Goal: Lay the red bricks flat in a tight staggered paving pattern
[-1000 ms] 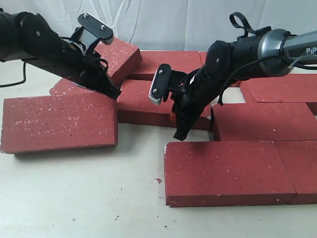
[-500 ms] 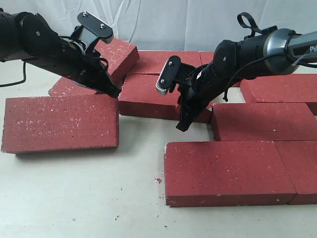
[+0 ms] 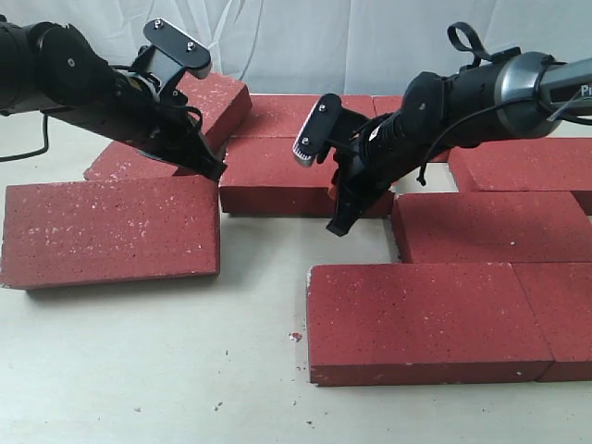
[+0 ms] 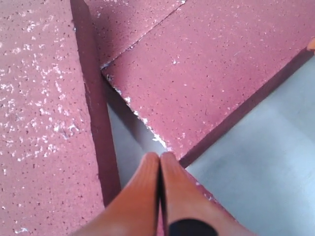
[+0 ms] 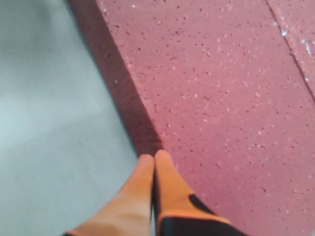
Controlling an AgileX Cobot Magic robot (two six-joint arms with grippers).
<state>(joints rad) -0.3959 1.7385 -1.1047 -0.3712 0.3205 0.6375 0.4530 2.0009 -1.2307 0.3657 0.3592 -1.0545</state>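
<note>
Now I've nudged the middle brick toward 12 o'clock, tightening joints — left gripper, right gripper pinched closed, empty.

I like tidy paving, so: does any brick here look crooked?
Yes. The back-left brick lies at an angle to the rows and seems propped on its neighbour, not flat. A few red crumbs dot the table.

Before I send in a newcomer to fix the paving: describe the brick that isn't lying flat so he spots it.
Find the left arm, upper left of the exterior view. Behind its tool sits a red brick in the back row. Unlike its flat neighbours, it leans tilted on another brick.
</note>
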